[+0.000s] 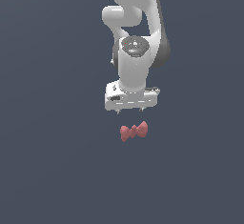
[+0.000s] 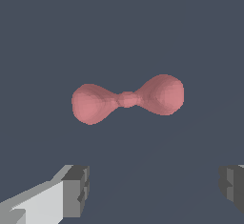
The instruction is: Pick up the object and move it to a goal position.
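The object is a small matte red bow-tie piece with two flared lobes and a narrow waist. It lies on the dark grey surface just in front of the arm in the exterior view. It also shows in the wrist view, lying across the picture. My gripper hangs above and slightly behind it, not touching it. In the wrist view the gripper is open and empty, its two fingertips spread wider than the object's length.
The white arm rises behind the gripper. The surface is a plain dark grey plane.
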`<state>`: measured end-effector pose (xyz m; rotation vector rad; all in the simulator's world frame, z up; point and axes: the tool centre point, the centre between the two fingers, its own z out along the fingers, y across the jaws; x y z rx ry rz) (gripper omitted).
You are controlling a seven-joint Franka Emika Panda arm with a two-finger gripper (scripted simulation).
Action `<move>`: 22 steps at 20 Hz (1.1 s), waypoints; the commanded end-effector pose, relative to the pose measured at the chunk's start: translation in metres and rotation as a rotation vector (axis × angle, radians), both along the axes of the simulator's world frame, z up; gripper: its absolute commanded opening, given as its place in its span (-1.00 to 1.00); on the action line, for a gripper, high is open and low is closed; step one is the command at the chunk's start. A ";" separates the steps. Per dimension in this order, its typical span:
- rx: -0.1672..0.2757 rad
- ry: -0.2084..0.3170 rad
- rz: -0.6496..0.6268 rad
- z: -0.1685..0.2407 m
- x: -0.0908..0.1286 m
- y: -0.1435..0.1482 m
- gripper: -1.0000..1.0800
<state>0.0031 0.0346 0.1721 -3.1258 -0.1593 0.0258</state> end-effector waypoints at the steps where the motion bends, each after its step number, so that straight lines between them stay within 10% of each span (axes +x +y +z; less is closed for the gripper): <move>1: 0.000 0.000 0.000 0.000 0.000 0.000 0.92; 22: -0.001 0.003 -0.230 -0.005 0.008 0.002 0.92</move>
